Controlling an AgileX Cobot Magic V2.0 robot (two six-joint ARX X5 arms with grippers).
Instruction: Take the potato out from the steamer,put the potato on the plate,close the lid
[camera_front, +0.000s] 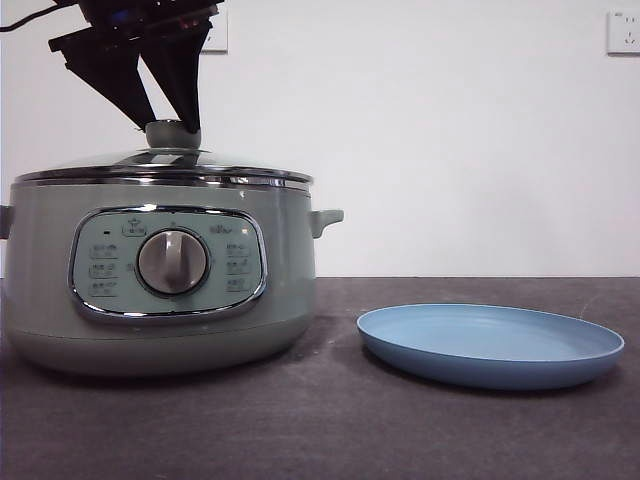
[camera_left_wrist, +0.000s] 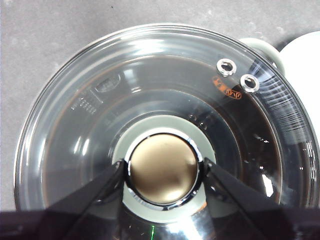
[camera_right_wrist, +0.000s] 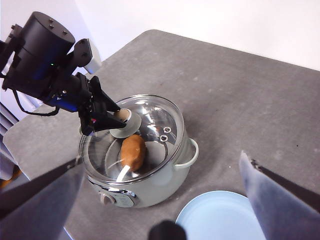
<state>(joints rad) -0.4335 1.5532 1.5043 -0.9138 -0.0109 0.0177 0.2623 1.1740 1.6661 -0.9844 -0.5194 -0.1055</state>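
Orange-brown potato (camera_right_wrist: 133, 151) lying inside the pale green steamer (camera_front: 160, 290), seen through the closed glass lid (camera_left_wrist: 165, 120). Lid markings unreadable. Left gripper (camera_left_wrist: 163, 172) jaws clasping the lid's knob (camera_left_wrist: 162, 169). Right gripper (camera_right_wrist: 165, 185) raised, jaws wide. Blue plate (camera_front: 490, 345) beside steamer.

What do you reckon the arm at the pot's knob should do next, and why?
Probably lift the lid straight up. The left gripper has its jaws against both sides of the knob, the lid sits on the steamer, and the potato lies under the glass. The plate waits beside.
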